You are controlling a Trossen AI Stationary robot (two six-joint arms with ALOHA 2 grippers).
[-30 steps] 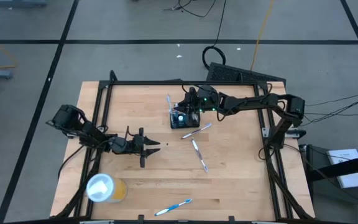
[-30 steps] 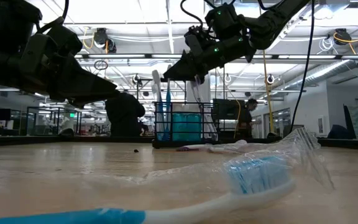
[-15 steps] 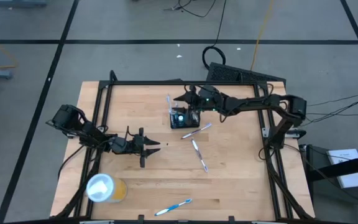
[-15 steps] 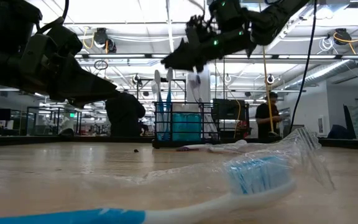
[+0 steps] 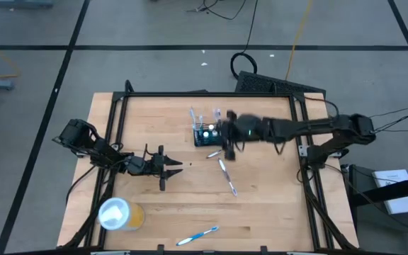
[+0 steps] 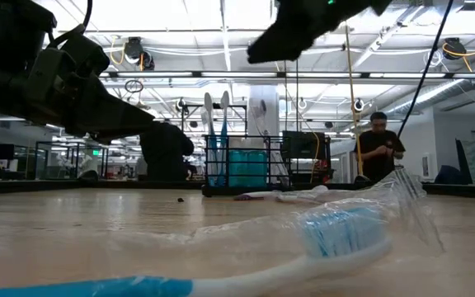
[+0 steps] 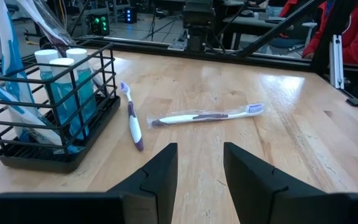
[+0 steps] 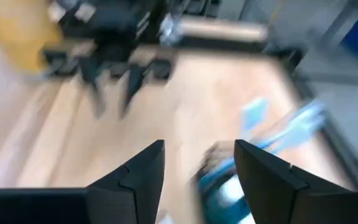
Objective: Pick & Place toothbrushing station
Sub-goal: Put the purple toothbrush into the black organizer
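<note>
The toothbrushing station point(image 5: 204, 134) is a black wire holder standing on the table's far middle, with teal bottles and upright toothbrushes point(image 7: 2, 37) in it; the left wrist view shows it too point(image 7: 48, 106). My right gripper point(image 5: 224, 136) hangs blurred just above and to the right of the station, and in the low view it is high over it point(image 6: 258, 54). Its fingers point(image 8: 138, 174) are open with nothing between them. My left gripper point(image 5: 179, 167) waits low at the table's left, open point(image 7: 199, 174) and pointing toward the station.
A purple toothbrush point(image 7: 132, 121) and a wrapped one point(image 7: 207, 115) lie beside the station. A blue one point(image 5: 197, 236) lies at the near edge. A yellow cup with a white lid point(image 5: 119, 212) stands near left. A person point(image 6: 379, 148) stands beyond the table.
My right gripper has risen from the station's far side and swung toward the table's near edge, fast enough to blur. The station has stayed where it was.
</note>
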